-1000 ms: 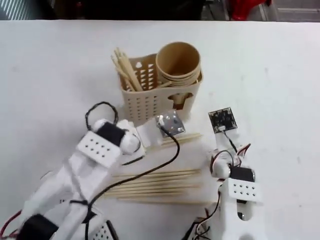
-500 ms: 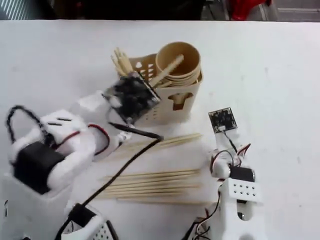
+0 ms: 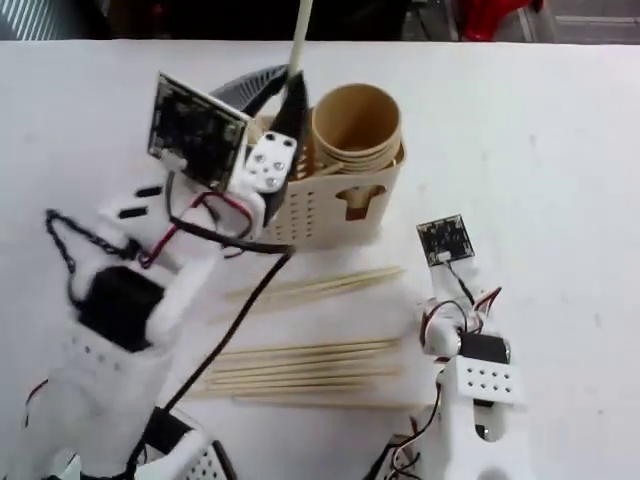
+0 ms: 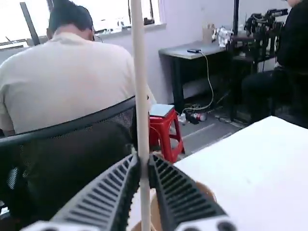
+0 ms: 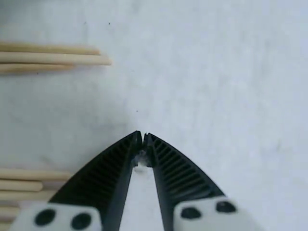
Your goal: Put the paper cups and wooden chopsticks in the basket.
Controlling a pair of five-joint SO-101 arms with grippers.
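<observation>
- A white table (image 3: 540, 130) carries everything.
- A cream slotted basket (image 3: 330, 210) stands on it toward the far side.
- A few loose chopsticks (image 3: 330, 283) lie slanted just in front of the basket.
- A larger bundle of chopsticks (image 3: 300, 365) lies nearer, roughly side by side.

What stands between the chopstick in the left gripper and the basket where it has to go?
Nothing visible does. The left gripper holds the chopstick upright above the basket, beside the stacked paper cups. The gripper hides the compartment below it, so I cannot tell how full it is.
</observation>
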